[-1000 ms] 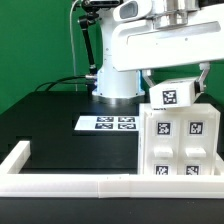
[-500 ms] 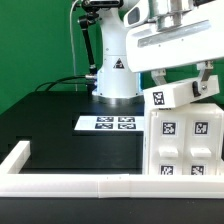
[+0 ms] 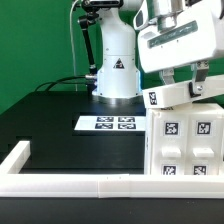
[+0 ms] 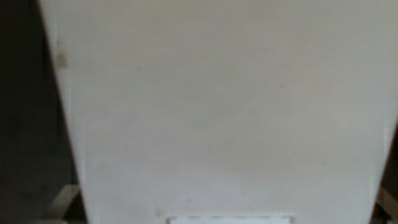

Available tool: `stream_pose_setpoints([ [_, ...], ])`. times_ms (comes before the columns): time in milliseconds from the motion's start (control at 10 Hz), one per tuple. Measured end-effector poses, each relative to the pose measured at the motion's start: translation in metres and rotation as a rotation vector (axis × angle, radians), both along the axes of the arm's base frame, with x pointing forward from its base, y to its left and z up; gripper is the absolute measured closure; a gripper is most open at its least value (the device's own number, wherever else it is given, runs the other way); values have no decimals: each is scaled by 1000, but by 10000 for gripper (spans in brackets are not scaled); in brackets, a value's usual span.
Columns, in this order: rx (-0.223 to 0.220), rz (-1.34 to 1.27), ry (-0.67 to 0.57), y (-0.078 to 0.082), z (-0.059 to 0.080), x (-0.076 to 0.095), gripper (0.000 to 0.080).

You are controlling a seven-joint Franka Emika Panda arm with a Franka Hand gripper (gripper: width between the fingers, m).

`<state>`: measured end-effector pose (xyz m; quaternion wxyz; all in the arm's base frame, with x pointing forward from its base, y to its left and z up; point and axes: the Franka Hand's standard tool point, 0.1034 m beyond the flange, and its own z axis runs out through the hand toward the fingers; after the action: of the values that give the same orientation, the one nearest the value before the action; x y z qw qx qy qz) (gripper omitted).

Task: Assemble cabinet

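One cabinet body, one tagged block, one marker board, one arm.

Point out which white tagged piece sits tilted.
The small top block held in the gripper: it slants, whereas the cabinet body beneath stands square and the marker board lies flat.

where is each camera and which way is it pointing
Exterior view: off the arm, low beside the table, facing the robot's base across the marker board; arm and fingers show, straddling the tilted top block of the cabinet.
Wrist view: on the wrist, pressed close to a white panel that nearly fills it; the fingers show at the bottom corners.
Shared: probably that white block, though no tag confirms it.
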<state>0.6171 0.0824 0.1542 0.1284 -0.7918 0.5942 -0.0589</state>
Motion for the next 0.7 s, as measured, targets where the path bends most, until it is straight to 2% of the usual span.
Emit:
stream_pose_setpoints([
  [400,134,-347,51,1,-1,-1,256],
  [700,218,-580,94,1,-1,-1,256],
])
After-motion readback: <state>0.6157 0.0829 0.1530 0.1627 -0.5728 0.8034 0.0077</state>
